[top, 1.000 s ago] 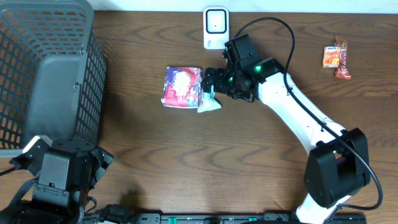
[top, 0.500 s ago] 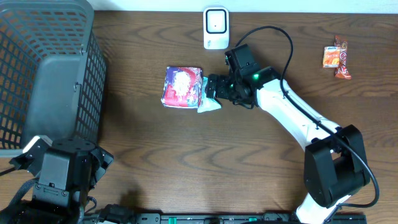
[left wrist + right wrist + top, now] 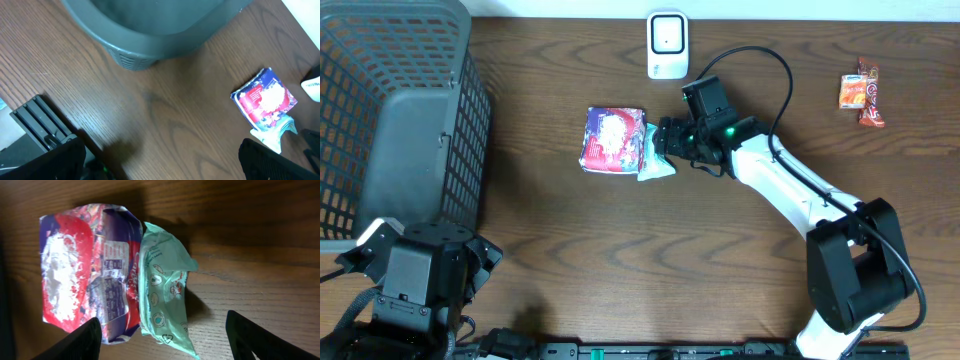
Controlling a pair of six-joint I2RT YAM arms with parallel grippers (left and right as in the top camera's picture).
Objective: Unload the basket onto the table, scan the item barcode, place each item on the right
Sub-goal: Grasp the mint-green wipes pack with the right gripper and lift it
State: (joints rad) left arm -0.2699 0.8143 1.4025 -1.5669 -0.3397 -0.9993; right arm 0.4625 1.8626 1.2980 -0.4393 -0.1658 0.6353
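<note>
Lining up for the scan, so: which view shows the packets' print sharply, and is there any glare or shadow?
Right wrist: red-and-purple packet and mint-green packet sharp, no strong glare, print too small to read, dark shadow above them. Overhead: even light, packets tiny. Left wrist: softer, packets at the right edge.

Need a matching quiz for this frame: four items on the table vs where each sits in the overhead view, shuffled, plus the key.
Items
1. basket
2. scanner
3. orange snack packet
4. mint-green pack

Places
A. far right, near the top edge
B. left side, filling the top corner
C. centre, right up against the red-and-purple packet
D. top centre of the view

Pairs: 1-B; 2-D; 3-A; 4-C
</note>
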